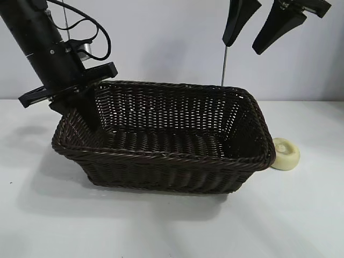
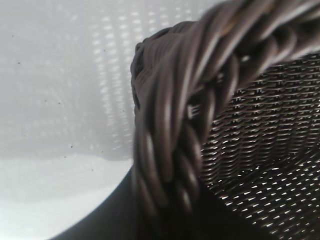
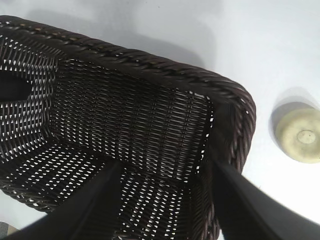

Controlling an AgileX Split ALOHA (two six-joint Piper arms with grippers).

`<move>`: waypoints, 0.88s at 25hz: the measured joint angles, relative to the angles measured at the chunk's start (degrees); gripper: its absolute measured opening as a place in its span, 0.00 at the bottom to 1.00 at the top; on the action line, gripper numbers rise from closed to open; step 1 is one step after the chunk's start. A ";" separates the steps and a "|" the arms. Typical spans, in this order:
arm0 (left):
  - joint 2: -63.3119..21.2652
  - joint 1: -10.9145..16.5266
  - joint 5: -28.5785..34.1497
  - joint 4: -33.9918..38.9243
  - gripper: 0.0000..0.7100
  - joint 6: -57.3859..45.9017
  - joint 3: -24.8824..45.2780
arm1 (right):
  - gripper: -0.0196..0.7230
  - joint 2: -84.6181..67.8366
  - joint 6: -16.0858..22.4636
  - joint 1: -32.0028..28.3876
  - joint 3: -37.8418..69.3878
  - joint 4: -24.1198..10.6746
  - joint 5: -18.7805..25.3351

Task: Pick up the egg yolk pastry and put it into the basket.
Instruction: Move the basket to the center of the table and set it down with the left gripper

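The egg yolk pastry (image 1: 285,154), a small pale-yellow puck with a dimpled top, lies on the white table just outside the right end of the basket (image 1: 161,157). The right wrist view shows the pastry (image 3: 300,135) beside the basket's corner (image 3: 235,95). My left gripper (image 1: 80,110) is shut on the braided rim at the basket's left end, one finger inside the wall; in the left wrist view the rim (image 2: 200,75) runs down between the jaws (image 2: 165,210). My right gripper (image 1: 243,47) hangs open high above the basket's right half, nothing between its fingers (image 3: 162,167).
The white table (image 1: 172,226) stretches in front of and to both sides of the basket. A thin metal rod (image 1: 223,64) stands upright behind the basket, in front of a plain white wall. The basket's inside holds nothing.
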 joint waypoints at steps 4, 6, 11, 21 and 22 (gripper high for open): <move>0.00 0.00 -0.13 0.06 0.14 0.00 0.00 | 0.57 0.00 0.00 0.00 0.00 0.00 0.00; 0.00 0.00 -0.18 0.06 0.14 0.00 0.00 | 0.57 0.00 0.00 0.00 0.00 0.00 0.00; 0.00 0.00 -1.41 -0.05 0.14 0.00 1.42 | 0.57 0.00 0.00 0.00 0.00 0.00 0.00; 0.00 0.00 -3.17 0.00 0.14 1.45 3.68 | 0.57 0.00 0.00 0.00 0.00 -0.05 0.13; 0.00 0.00 -3.17 0.00 0.14 1.50 3.68 | 0.57 0.00 0.00 0.00 0.00 -0.05 0.13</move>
